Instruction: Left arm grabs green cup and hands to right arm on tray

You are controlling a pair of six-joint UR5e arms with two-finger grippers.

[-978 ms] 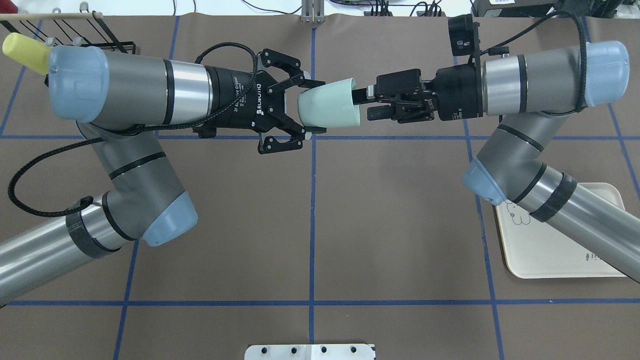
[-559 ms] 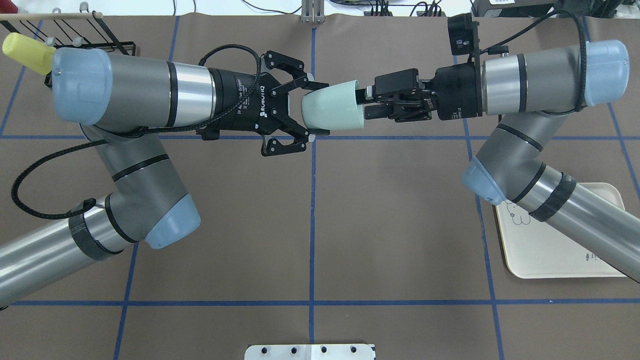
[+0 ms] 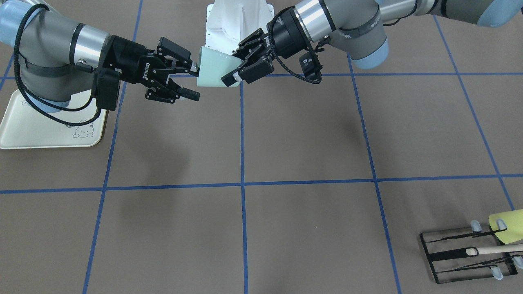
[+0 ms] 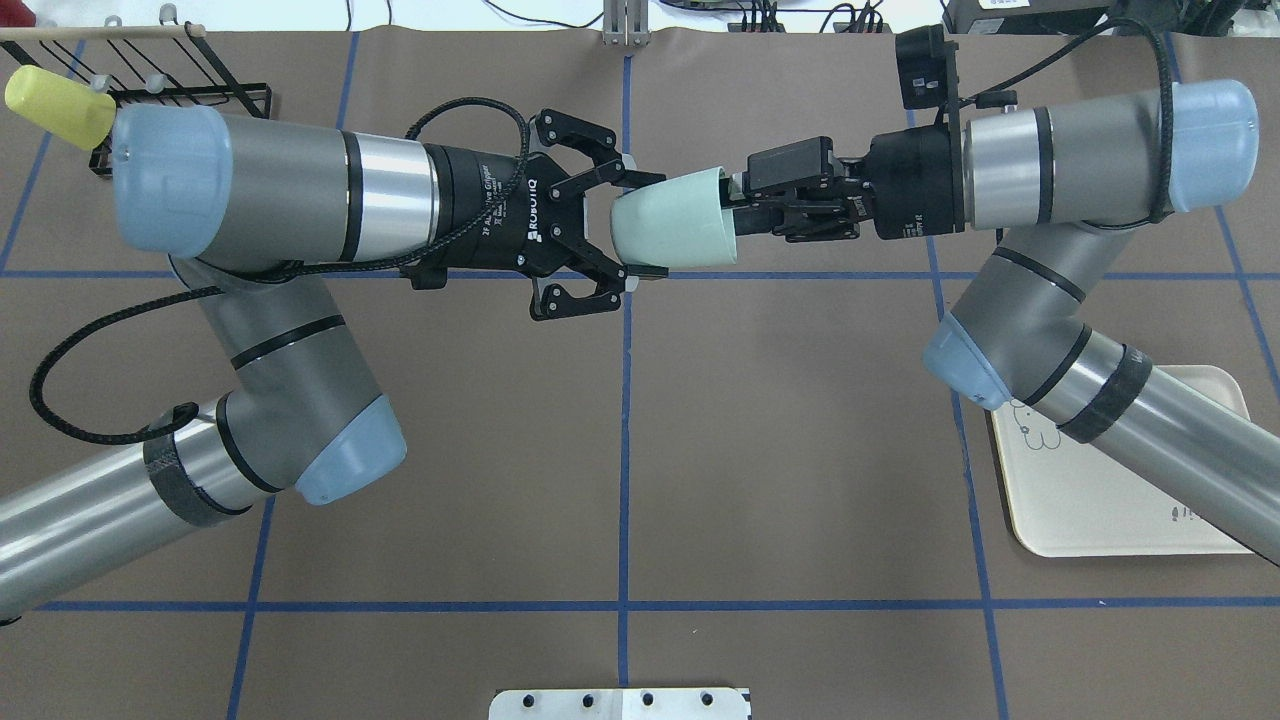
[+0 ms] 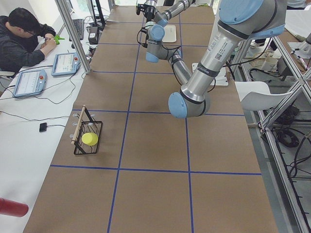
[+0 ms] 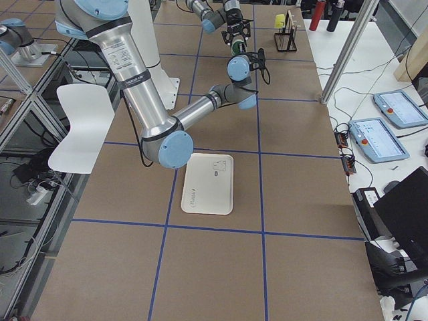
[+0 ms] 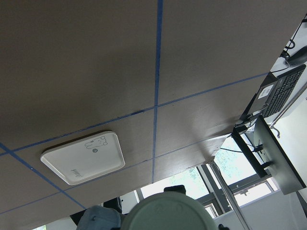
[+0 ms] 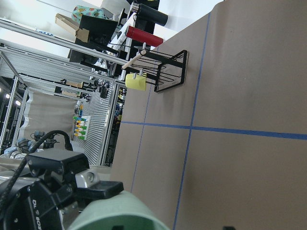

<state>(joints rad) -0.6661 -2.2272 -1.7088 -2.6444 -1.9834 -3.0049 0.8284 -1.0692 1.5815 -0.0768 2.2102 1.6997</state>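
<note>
Mid-air hand-over, halfway made

Nearest us, the tray [image 4: 1100,510] lies on the desk [image 4: 800,450] at the right, partly under the right arm [image 4: 1090,150]. Beyond it, above the desk's middle, our left tool [image 4: 642,226] is clamped on the base end of the green cup [image 4: 675,222]. The cup lies sideways, mouth toward the right tool [image 4: 740,208], whose jaws stand apart at the rim. Over the last second our left arm [image 4: 290,190] has carried the cup slightly rightward while the right tool held its place, so the rim now meets those jaws. We judge the right tool must pinch before the left lets go. Farthest off, a yellow cup [image 4: 55,100] sits on the wire rack [image 4: 230,95].
</note>
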